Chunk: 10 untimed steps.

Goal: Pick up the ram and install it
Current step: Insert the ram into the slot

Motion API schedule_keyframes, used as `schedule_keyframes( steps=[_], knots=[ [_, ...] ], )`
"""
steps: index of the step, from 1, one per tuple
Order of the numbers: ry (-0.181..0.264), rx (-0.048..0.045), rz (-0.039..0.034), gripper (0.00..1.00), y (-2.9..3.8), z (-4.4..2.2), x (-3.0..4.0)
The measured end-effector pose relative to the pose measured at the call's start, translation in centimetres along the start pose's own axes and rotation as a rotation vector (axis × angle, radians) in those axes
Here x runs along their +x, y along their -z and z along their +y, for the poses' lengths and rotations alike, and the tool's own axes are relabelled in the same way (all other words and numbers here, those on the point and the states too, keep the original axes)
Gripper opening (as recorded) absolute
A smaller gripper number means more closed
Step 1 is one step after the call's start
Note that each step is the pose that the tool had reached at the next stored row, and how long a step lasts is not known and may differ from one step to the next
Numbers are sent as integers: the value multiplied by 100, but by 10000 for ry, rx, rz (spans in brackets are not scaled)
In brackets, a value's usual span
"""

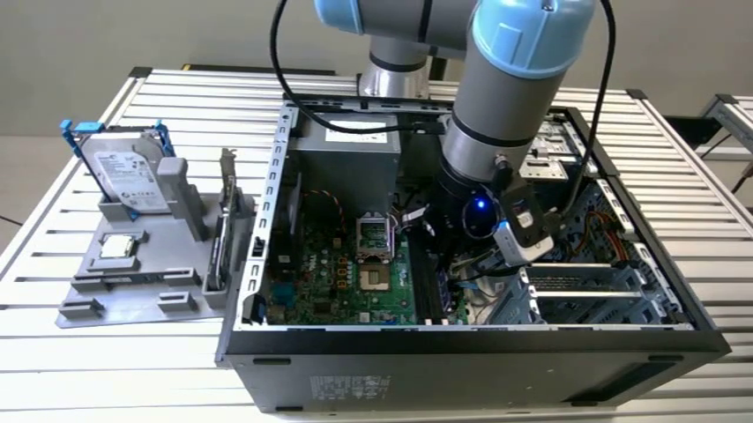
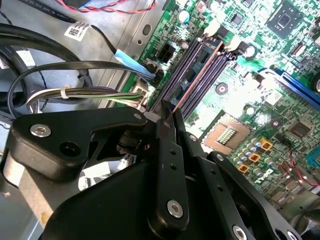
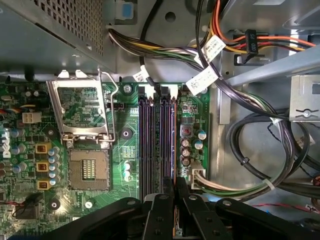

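My arm reaches down into the open black desktop computer case [image 1: 471,352] that lies on its side on the white slatted metal surface [image 1: 706,203]. My black two-finger tool [image 2: 170,117] sits low over the green motherboard [image 3: 125,150], right at the row of dark purple-black memory slots [image 3: 157,140].

Tool state: narrow, fingers [image 3: 162,210] closed on the ram [image 2: 192,82], a long thin dark circuit stick seen edge-on with a coppery edge. In the second wrist view the stick runs from between my fingers along the slot row, lined up with one slot; cannot tell if it is fully seated or only resting in the slot. In the first wrist view the slot it stands in runs straight out from the fingertips, white latch clips [image 3: 146,91] at the far end.

Beside the slots: the empty silver processor socket with its open metal retention frame [image 3: 82,112]. A bundle of coloured power cables [image 3: 200,55] passes beyond the slot ends, black cables [image 3: 260,150] loop on the other side.

On the exterior view's left, outside the case, a grey plastic parts holder [image 1: 130,282] on the surface carries a silver hard drive in a blue frame [image 1: 123,172], standing upright and well apart from my tool.
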State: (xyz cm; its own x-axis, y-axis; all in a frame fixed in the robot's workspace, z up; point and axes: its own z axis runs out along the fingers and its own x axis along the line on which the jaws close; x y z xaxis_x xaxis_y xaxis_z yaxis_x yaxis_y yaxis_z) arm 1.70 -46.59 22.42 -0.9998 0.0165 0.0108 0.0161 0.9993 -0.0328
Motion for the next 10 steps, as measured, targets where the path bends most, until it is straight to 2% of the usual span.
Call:
schedule_keyframes(
  steps=[10],
  knots=[
    [1,0,-1,0,-36,40,-17]
  ],
)
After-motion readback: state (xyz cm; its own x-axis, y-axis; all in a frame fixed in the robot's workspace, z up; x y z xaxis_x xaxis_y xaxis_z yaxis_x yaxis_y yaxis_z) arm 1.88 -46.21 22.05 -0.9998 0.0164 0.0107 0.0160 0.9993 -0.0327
